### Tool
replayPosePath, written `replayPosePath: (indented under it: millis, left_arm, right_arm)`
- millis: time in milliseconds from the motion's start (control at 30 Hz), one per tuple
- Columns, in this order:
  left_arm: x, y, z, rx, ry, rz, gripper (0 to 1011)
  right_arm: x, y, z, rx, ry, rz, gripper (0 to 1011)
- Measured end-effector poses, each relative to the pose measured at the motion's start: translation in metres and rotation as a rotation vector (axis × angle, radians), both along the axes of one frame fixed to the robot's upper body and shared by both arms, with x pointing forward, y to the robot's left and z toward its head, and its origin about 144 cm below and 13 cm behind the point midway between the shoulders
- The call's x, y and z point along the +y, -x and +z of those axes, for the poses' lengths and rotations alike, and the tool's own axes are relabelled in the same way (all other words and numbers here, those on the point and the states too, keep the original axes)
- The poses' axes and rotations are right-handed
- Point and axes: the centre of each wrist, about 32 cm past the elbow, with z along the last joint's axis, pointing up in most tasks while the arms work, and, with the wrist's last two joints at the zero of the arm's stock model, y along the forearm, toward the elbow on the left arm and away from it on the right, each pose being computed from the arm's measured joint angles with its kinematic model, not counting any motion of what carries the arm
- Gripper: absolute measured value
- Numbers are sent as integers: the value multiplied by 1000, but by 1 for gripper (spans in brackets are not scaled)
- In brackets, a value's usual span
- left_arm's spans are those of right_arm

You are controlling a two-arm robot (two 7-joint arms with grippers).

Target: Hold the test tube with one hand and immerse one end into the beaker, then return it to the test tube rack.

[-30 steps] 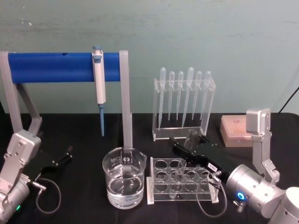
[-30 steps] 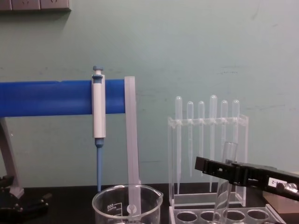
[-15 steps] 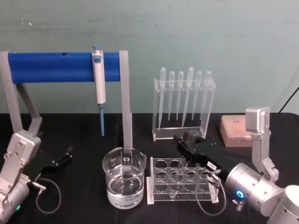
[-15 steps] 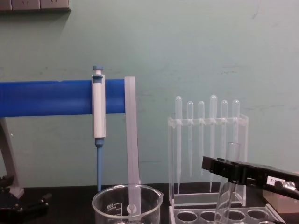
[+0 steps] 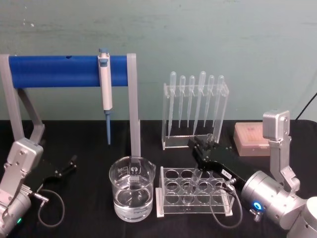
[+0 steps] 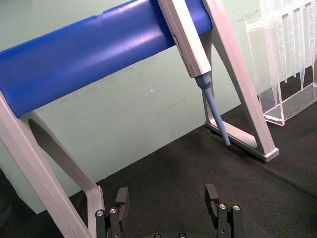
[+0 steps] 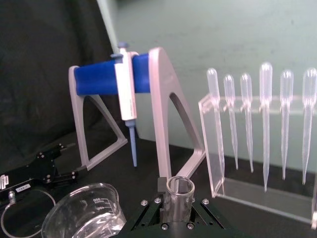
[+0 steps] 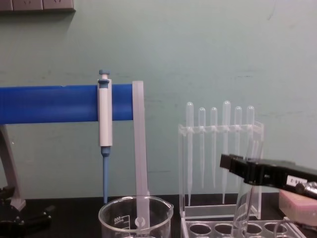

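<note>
The test tube (image 5: 194, 181) leans in my right gripper (image 5: 202, 150), which is shut on its upper part. Its lower end still sits in a hole of the clear acrylic rack (image 5: 168, 204). In the chest view the tube (image 8: 246, 203) slants down from the black right gripper (image 8: 234, 166) into the rack. The right wrist view looks down on the tube's open rim (image 7: 179, 187) between the jaws. The beaker (image 5: 132, 193), holding some clear liquid, stands just left of the rack, also in the chest view (image 8: 135, 218). My left gripper (image 6: 167, 198) rests open on the table at the left (image 5: 66, 167).
A blue bar stand (image 5: 59, 71) with a hanging blue-and-white pipettor (image 5: 105, 84) stands behind the beaker. A clear holder with several plastic pipettes (image 5: 195, 106) is behind the rack. A pinkish box (image 5: 250, 139) lies at the back right. Black cloth covers the table.
My right gripper has risen and shifted to the right with the test tube, drawing the tube higher in the rack. The left arm has not moved.
</note>
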Motion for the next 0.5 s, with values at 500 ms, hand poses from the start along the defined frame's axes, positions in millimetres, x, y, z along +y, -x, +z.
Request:
replayPosePath:
  millis: [500]
  left_arm:
    - [0, 0, 0, 0, 0, 0, 1000]
  right_arm:
    - [4, 9, 26, -177, 130, 35, 134]
